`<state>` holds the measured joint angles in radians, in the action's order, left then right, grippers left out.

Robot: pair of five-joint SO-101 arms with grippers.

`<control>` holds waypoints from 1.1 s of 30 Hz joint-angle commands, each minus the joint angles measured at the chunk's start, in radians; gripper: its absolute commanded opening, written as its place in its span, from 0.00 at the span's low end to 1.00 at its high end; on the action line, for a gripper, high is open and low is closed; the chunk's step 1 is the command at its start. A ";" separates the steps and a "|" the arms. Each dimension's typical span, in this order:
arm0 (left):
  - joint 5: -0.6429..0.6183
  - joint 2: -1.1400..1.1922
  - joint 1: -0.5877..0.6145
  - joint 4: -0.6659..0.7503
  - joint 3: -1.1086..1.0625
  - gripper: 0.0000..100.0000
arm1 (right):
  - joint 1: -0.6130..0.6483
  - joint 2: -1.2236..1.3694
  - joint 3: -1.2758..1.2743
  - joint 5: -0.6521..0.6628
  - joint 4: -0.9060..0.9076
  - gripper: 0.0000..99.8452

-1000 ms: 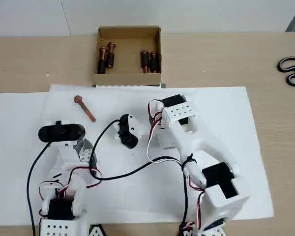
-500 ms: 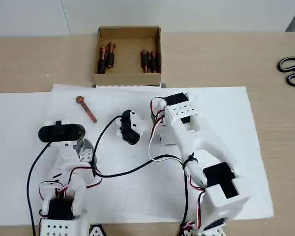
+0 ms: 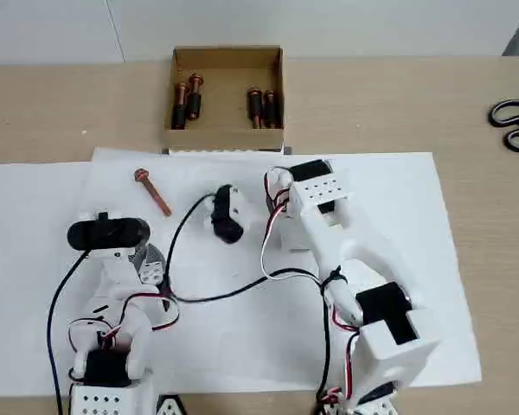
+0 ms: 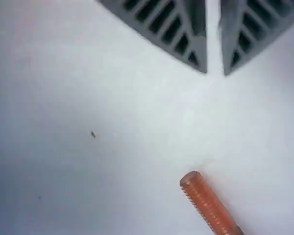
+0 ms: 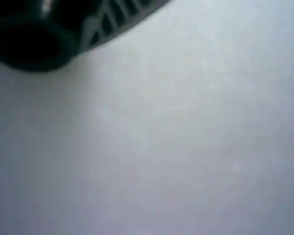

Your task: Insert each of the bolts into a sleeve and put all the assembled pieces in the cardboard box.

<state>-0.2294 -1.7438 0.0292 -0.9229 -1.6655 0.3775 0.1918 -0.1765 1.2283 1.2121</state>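
Left gripper (image 4: 214, 70) low over white paper (image 4: 88, 98), narrowed to a slit with nothing inside, near the loose bolt (image 4: 208, 203); 4 assembled pieces (image 3: 193, 97) inside the cardboard box (image 3: 227, 138).

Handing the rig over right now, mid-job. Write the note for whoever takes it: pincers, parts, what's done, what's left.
Left pincer: nearly shut, empty, just above the white paper, close to the threaded end of the loose bolt.
Right pincer: over the paper mid-table; I cannot tell its grip or load.
The bolt lies bare on the paper, between the left arm and the cardboard box.
Done: four assembled pieces in the box, two on each side.
Left: sleeve that bolt, then box it.
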 commanded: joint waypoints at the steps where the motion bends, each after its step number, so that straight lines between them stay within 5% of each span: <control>1: -0.009 -0.011 -0.003 0.028 0.008 0.01 | -0.004 -0.012 0.123 -0.087 0.035 0.01; 18: -0.003 -0.003 0.005 0.017 0.024 0.01 | -0.101 -0.010 0.508 -0.806 0.352 0.01; 28: 0.041 0.020 0.009 -0.164 0.309 0.01 | -0.351 -0.010 0.506 -0.875 0.507 0.00; 33: 0.044 0.264 0.012 -0.247 0.572 0.01 | -0.394 -0.010 0.506 -0.875 0.510 0.00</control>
<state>-0.1926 -1.6195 0.0384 -1.1377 -1.2712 0.0031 0.1918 0.2839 0.3644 1.7031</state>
